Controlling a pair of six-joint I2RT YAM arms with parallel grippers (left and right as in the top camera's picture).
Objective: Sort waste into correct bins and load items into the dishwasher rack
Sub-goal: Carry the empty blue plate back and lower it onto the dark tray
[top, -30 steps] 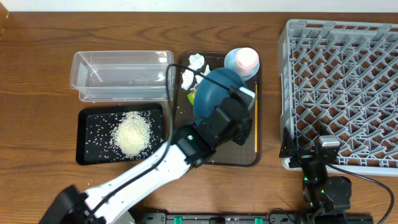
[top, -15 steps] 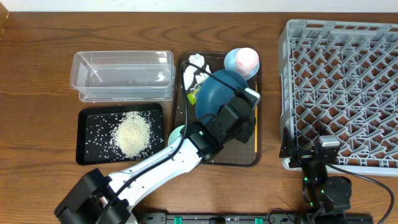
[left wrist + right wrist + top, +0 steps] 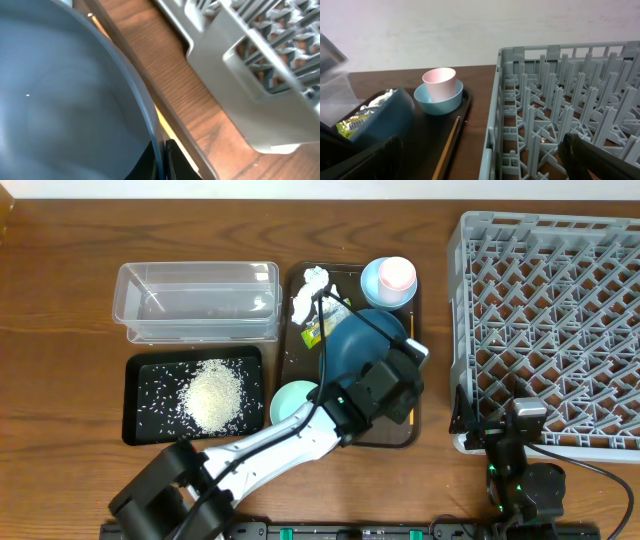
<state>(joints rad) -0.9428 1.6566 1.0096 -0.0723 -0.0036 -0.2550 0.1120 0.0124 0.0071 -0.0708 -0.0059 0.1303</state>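
The left gripper (image 3: 161, 159) was closed on the rim of the blue dish (image 3: 358, 340), one finger on each side of the edge with only the thickness of the rim between them. The dish stood tilted over the right half of the brown tray (image 3: 352, 438), its hollow side filling the left half of the left wrist view. Whether its lower edge touched the tray could not be told. A thin yellow stick (image 3: 447, 146) lay along the tray's right side, just beside the gripper.

The right gripper (image 3: 481, 150) was spread wide, its fingers (image 3: 367, 160) at the two bottom corners of its own view, and it held nothing. It sat at the near left corner of the rack (image 3: 555, 320), which stood on the table (image 3: 60, 260) to the right of the tray.

The green bowl (image 3: 292, 402) sat at the near left corner of the brown tray. The pink cup (image 3: 398, 275) stood inside the light blue bowl (image 3: 376, 288) at the far right corner. The tissue (image 3: 310, 292) and the wrapper (image 3: 316, 330) lay on the tray beside the dish. The rice (image 3: 212, 396) was heaped in the black tray (image 3: 140, 370), in front of the clear tub (image 3: 197, 275).
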